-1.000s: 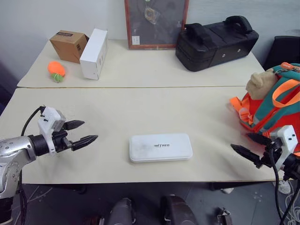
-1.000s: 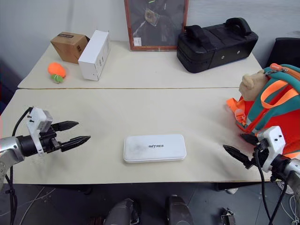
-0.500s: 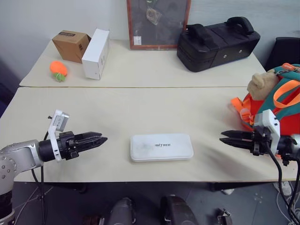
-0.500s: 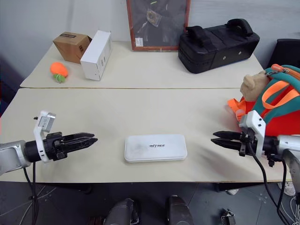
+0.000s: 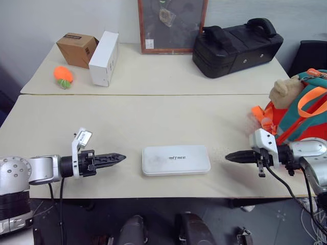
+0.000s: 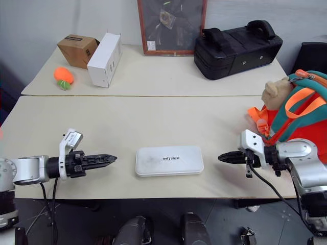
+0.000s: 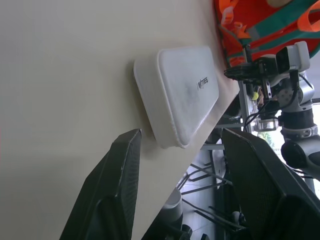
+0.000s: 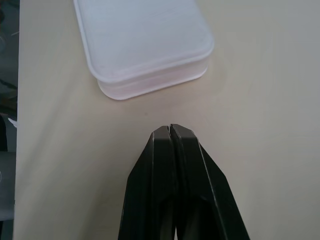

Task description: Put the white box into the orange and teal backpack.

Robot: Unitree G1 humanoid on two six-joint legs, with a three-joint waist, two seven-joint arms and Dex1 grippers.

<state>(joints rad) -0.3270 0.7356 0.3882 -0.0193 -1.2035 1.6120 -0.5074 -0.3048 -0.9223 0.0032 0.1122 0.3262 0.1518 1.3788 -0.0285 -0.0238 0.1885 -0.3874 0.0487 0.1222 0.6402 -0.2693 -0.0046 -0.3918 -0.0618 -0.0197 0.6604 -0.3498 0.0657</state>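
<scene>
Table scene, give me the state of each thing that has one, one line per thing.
white box: closed, flat on the table, untouched.
orange and teal backpack: upright at the table's right edge.
left gripper: open, aimed at the box.
right gripper: shut, empty.
black case: closed.
white carton: closed.
brown carton: closed.

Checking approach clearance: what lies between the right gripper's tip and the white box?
Only bare table. In the right wrist view, the right gripper, shut, points at the near end of the white box with nothing between them.
</scene>
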